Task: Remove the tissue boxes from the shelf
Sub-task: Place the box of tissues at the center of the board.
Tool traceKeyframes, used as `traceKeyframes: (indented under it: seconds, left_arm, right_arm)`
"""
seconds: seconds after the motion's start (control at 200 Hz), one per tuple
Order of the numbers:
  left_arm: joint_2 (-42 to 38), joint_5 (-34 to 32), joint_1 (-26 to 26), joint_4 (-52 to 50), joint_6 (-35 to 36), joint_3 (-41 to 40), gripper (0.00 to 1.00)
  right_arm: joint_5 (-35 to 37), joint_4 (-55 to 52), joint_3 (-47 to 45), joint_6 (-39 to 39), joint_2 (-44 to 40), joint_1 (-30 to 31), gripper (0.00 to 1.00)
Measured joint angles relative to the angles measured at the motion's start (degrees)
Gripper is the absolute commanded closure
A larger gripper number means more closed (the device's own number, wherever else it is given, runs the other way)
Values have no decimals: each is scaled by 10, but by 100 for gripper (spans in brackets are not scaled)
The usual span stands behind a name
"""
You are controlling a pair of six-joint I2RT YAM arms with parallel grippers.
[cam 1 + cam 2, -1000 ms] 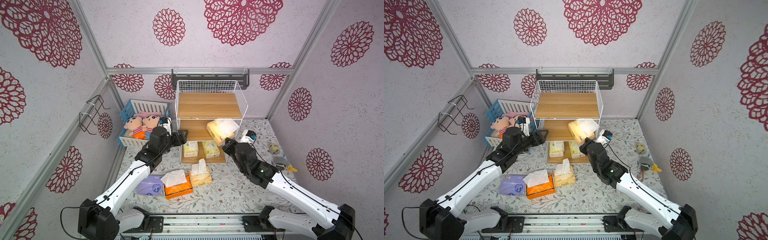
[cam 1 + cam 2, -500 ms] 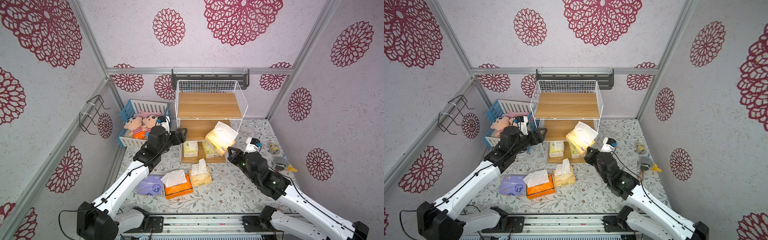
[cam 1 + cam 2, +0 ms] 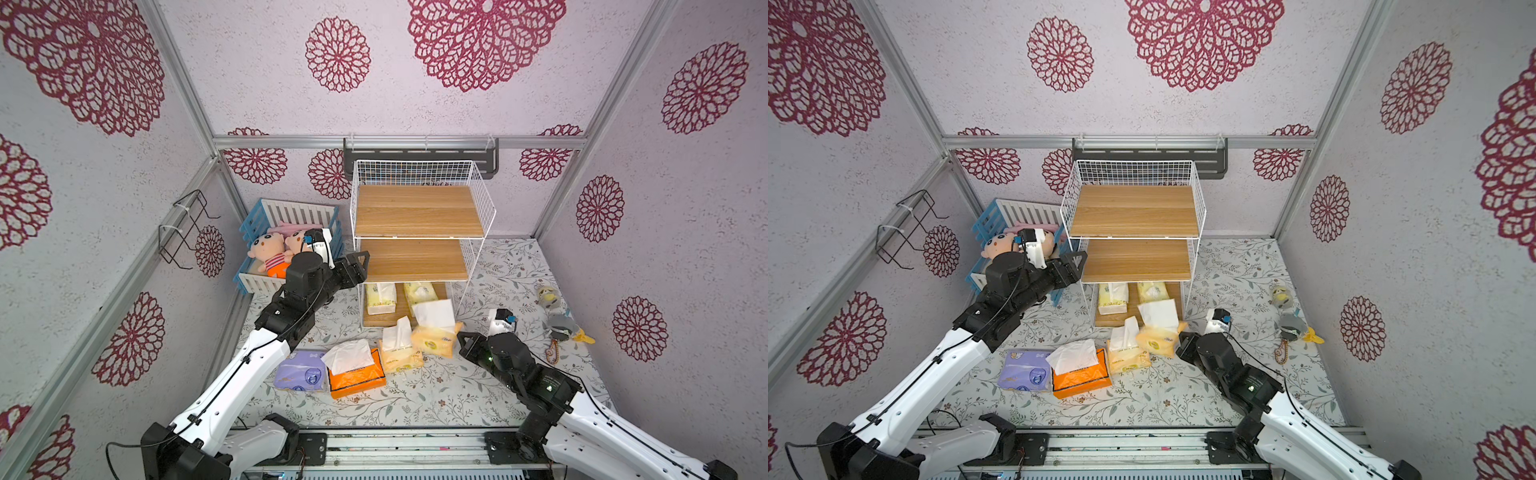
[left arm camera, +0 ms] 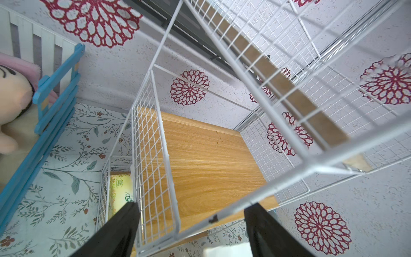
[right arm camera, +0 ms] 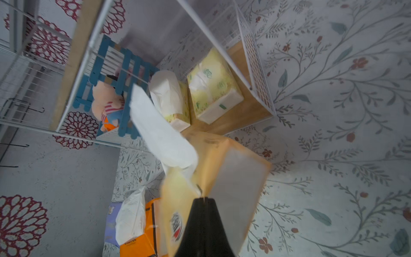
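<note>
Floral mat [image 3: 436, 395] underfoot and pink flower wallpaper all round, that's your booth. Your right gripper [image 5: 203, 198] is pinching fully closed on a fold of film at the end of the pale yellow pack [image 5: 224, 169], with a white tissue flapping off its far side. You're handling something light and squishy: thin, slippery wrap and no stiff edges, so a corner pinch is probably letting it swing and sag. I'd be grabbing across the short sides of the body, not the loose tissue, which would likely just pull out.

Just past that pack, the cream pack [image 3: 399, 355], orange pack [image 3: 357, 376] and lavender pack [image 3: 301, 374] are lying on the mat. Farther beyond the fingertips, a green-print pack [image 3: 422, 293] and a paler pack [image 3: 380, 297] are sitting on the bottom board of the shelf [image 3: 415, 210].

Your left gripper [image 4: 191, 213] is hanging spread wide and holding nothing, with the shelf's front corner wire showing in the gap.

Versus a second ago, the yellow pack is coming down. It was up at the middle board, then in mid-air, and now it's low beside the cream pack. I can't tell if it's touching the mat. The left arm is barely shifting.
</note>
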Motion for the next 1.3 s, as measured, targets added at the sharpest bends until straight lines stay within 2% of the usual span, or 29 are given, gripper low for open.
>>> traceKeyframes:
  seconds: [0.345,0.4,0.44,0.57,0.696,0.821,0.936,1.131,1.301]
  left_arm:
    - [-4,-3,-3,-14,0,0,19]
    - [-3,-3,-4,-14,0,0,19]
    - [-3,-3,-4,-14,0,0,19]
    - [-3,-3,-4,-14,0,0,19]
    - [-3,-3,-5,-15,0,0,16]
    - [-3,-3,-5,-21,1,0,13]
    - [-4,-6,-5,-27,2,0,8]
    - [-35,-24,-5,-41,4,-16,2]
    - [-57,-38,-5,-57,7,-17,1]
  right_arm:
    - [-8,-38,-66,36,-53,6,100]
    - [-8,-50,-67,41,-57,6,80]
    - [-7,-59,-67,45,-57,6,72]
    - [-8,-94,-43,41,-25,7,58]
    - [-13,-140,42,22,75,18,51]
    - [2,-188,161,10,192,80,47]
    - [6,-202,216,14,246,145,47]
    - [-4,-192,177,57,259,230,47]
    - [-29,-165,103,90,258,258,48]
